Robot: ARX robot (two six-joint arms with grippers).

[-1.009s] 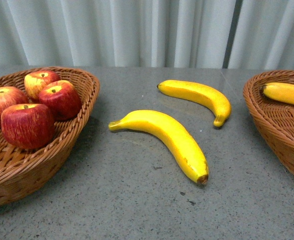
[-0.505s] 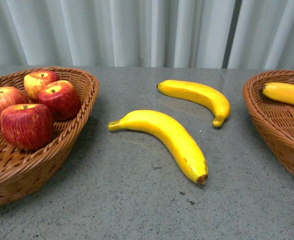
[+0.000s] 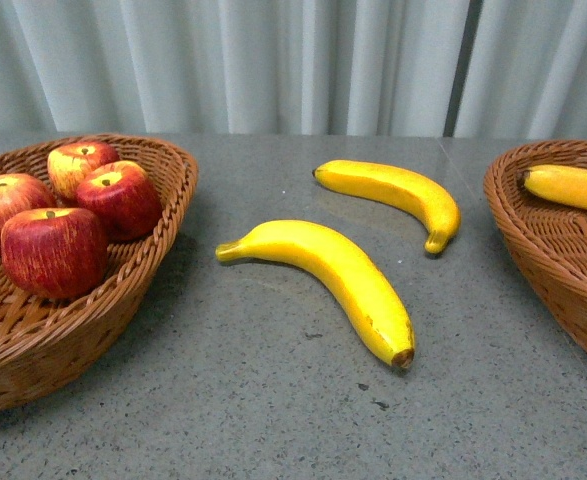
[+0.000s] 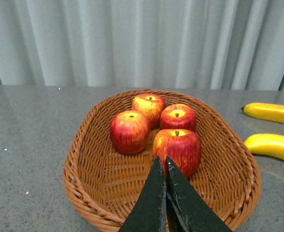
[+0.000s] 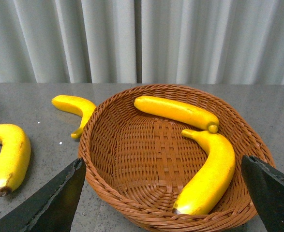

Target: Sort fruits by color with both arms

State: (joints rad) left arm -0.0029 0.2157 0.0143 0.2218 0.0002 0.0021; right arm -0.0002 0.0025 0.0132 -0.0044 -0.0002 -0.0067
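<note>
Several red apples [image 3: 55, 250] lie in the left wicker basket [image 3: 163, 190]; the left wrist view shows them [image 4: 177, 147] inside that basket [image 4: 88, 193]. My left gripper [image 4: 161, 162] hangs above the basket's near side, shut and empty, just short of the nearest apple. Two bananas [image 3: 343, 275] [image 3: 398, 192] lie on the grey table between the baskets. The right basket [image 5: 108, 169] holds two bananas [image 5: 210, 171] [image 5: 175, 110]. My right gripper [image 5: 162, 163] is wide open over it, its fingers [image 5: 64, 188] either side of the basket with nothing between them. Neither arm shows in the front view.
The right basket's rim [image 3: 518, 215] holds one banana [image 3: 571, 186] at the front view's right edge. A pale curtain [image 3: 293, 65] closes off the back of the grey table [image 3: 273, 400]. The two loose bananas [image 5: 8, 154] [image 5: 76, 107] also show beside the basket in the right wrist view.
</note>
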